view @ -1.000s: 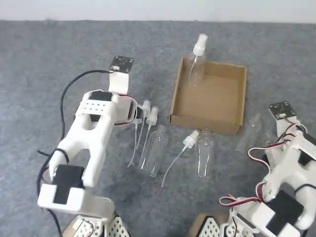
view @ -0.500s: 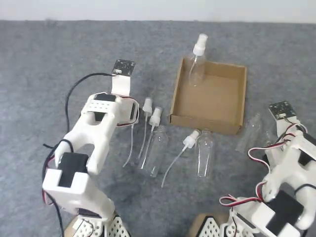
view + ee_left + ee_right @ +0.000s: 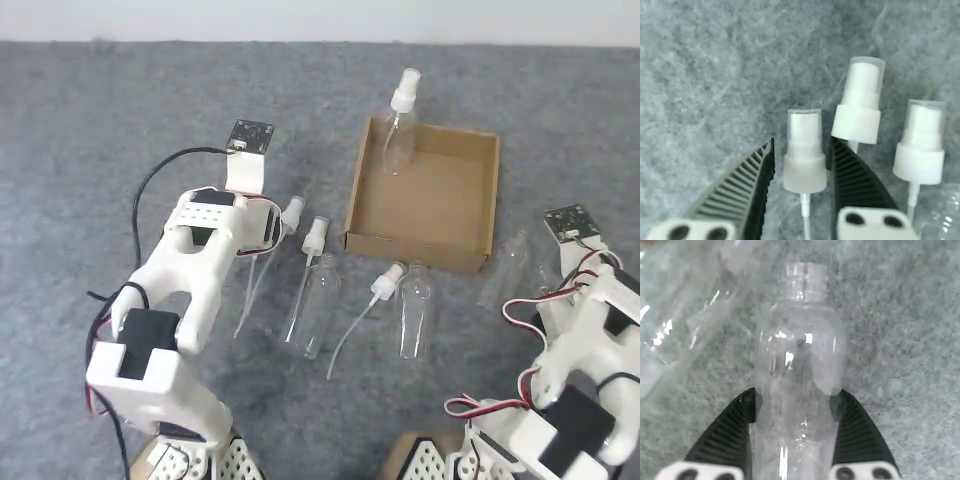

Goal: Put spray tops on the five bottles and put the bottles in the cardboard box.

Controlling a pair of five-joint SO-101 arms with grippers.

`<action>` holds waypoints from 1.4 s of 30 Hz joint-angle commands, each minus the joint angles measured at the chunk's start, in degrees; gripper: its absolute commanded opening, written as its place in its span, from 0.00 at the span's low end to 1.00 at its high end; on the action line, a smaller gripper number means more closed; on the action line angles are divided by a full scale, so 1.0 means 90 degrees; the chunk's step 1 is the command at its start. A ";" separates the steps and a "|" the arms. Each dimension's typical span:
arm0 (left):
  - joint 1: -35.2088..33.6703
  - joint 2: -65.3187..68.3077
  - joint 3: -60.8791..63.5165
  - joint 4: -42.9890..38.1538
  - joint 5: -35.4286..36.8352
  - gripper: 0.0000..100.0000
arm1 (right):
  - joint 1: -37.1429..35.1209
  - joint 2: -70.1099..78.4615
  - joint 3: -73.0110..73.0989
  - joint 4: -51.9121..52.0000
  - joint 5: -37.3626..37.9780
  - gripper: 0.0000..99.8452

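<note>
My left gripper [image 3: 803, 145] is part open around a white spray top [image 3: 805, 160] that lies on the grey carpet, its thin tube trailing toward the arm's base. Two more spray tops [image 3: 858, 112] [image 3: 921, 145] lie just beside it. From above, the first top [image 3: 293, 212] is left of the cardboard box [image 3: 420, 250], which holds one upright bottle with a spray top [image 3: 397, 125]. My right gripper [image 3: 797, 400] is shut on an uncapped clear bottle [image 3: 800, 355] lying on the carpet, right of the box. Another clear bottle [image 3: 680, 315] lies beside it.
Two uncapped clear bottles [image 3: 313, 305] [image 3: 415, 305] lie in front of the box, with a spray top [image 3: 387, 280] between them. The bottle [image 3: 505, 265] beside the gripped one lies by the box's right corner. Black cable [image 3: 140, 200] loops beside the left arm.
The left arm lowered a little at the spray tops. Its gripper narrowed around the leftmost top, whose tube swung to the left. The right arm has not moved.
</note>
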 commanded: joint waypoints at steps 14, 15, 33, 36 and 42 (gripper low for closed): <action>0.0068 0.0088 -0.1343 0.0850 0.0049 0.25 | 0.0122 0.0142 0.0166 0.0024 0.0078 0.02; 0.0068 0.0176 -0.1353 0.0821 0.0078 0.25 | 0.0122 0.0142 0.0166 0.0024 0.0078 0.02; -0.0186 0.1280 -0.2877 0.2237 0.0039 0.25 | 0.0112 0.0103 0.0137 0.0015 0.0088 0.02; -0.0283 0.1280 -0.3551 0.2647 0.0029 0.25 | 0.0103 0.0103 0.0137 0.0015 0.0088 0.02; -0.0147 0.1407 -0.4557 0.2950 0.0029 0.25 | 0.0103 0.0103 0.0137 0.0015 0.0088 0.02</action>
